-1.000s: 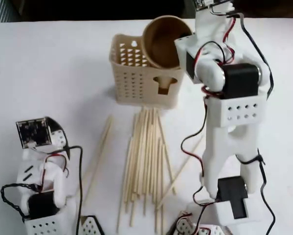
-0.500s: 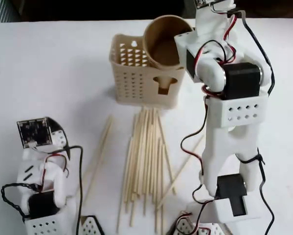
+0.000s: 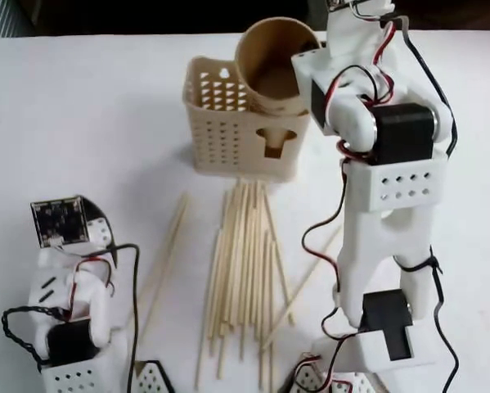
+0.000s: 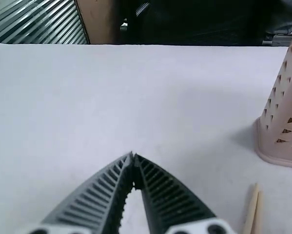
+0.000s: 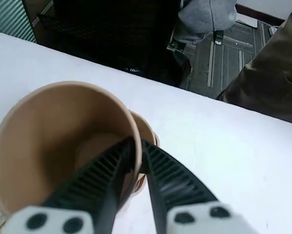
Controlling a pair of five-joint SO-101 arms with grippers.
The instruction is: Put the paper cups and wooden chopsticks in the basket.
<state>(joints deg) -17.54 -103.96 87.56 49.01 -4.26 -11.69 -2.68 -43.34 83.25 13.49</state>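
Right gripper (image 5: pixel 136 142) is clamped on the wall of a paper cup (image 5: pixel 43 131), one finger inside the rim, one outside. We read that as a rim pinch so the cup hangs mouth-up and can drop straight down.

In the high view the cup sits tilted over the basket (image 3: pixel 228 143), at the corner nearest the right arm (image 3: pixel 388 188), overlapping the rim. We judge it's mid-placement, not yet released. We can't tell if the cup's base is already inside.

Left gripper (image 4: pixel 133 157) is closed with nothing between the jaws, low over bare tabletop (image 3: pixel 81 123), well apart from the basket. It looks parked, out of the right arm's way.

Wooden chopsticks (image 3: pixel 240 262) lie in a loose bundle on the tabletop just in front of the basket, a few strays splayed off either side. None are picked up yet.

View notes:
- The right wrist view gives us the grip detail; from above, the arm's own wrist covers it.
- The high view gives us cup versus basket position and the full chopstick spread.
- The left wrist view adds the basket's lower corner and two chopstick tips at the edge of the picture.
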